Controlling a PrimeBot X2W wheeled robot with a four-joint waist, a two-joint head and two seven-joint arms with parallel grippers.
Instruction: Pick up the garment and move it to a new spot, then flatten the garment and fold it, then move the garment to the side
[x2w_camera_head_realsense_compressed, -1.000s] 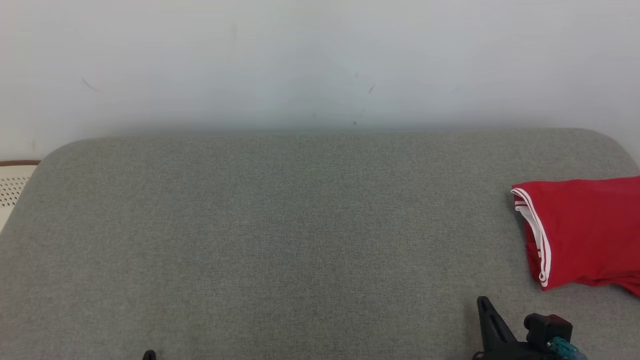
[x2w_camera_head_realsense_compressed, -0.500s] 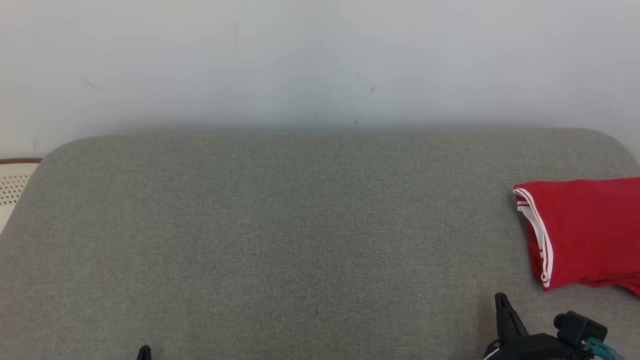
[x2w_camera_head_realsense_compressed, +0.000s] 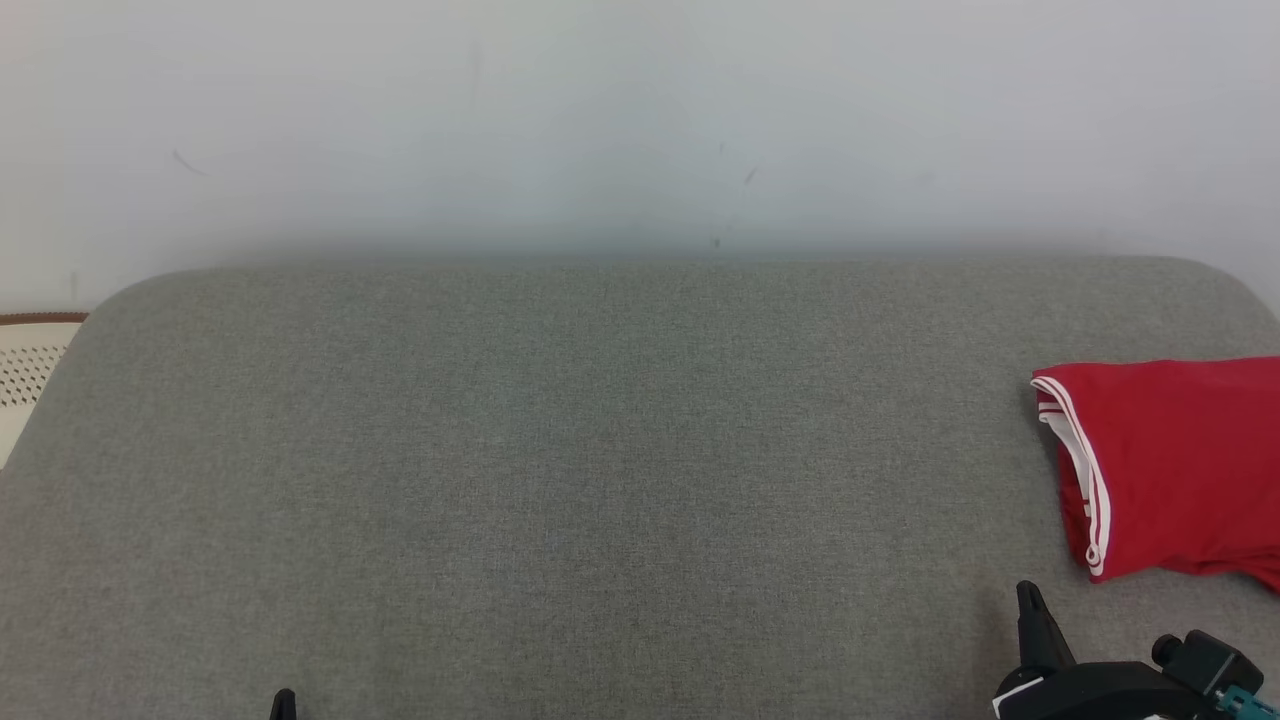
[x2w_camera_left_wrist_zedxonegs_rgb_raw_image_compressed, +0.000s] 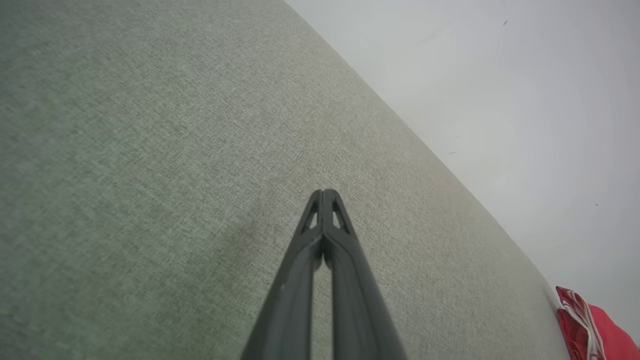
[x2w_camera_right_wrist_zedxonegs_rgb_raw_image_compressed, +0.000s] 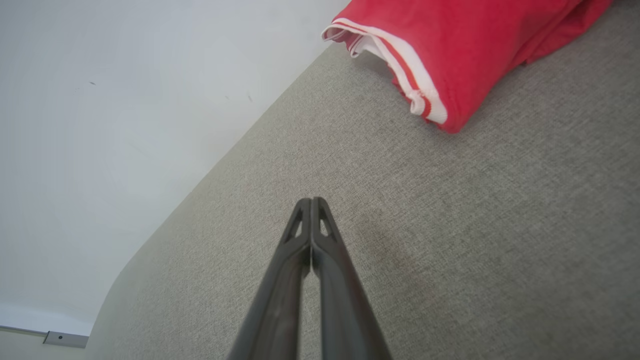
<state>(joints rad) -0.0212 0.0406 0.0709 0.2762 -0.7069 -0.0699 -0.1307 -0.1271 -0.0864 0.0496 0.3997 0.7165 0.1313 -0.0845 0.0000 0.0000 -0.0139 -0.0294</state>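
Note:
The garment (x2w_camera_head_realsense_compressed: 1175, 465) is red with white trim, folded flat at the right side of the grey cushioned surface (x2w_camera_head_realsense_compressed: 600, 450), running off the head view's right edge. It also lies at the top of the right wrist view, garment (x2w_camera_right_wrist_zedxonegs_rgb_raw_image_compressed: 450, 45), and in the lower right corner of the left wrist view, garment (x2w_camera_left_wrist_zedxonegs_rgb_raw_image_compressed: 590, 327). My right gripper (x2w_camera_head_realsense_compressed: 1028, 592) stands shut and holds nothing, near the front edge just below and left of the garment; its tips (x2w_camera_right_wrist_zedxonegs_rgb_raw_image_compressed: 311, 201) meet above bare fabric. My left gripper (x2w_camera_left_wrist_zedxonegs_rgb_raw_image_compressed: 324, 192) is shut too, with its tip (x2w_camera_head_realsense_compressed: 284, 697) at the lower left.
A pale wall (x2w_camera_head_realsense_compressed: 640, 120) rises behind the cushioned surface. A cream perforated object (x2w_camera_head_realsense_compressed: 25, 365) with a brown rim sits beyond the surface's left end. The surface's far corners are rounded.
My right gripper has drawn to the right and its tip is a touch higher in the picture. The left tip barely shifted. The whole picture has drifted slightly, so the camera moved a little.

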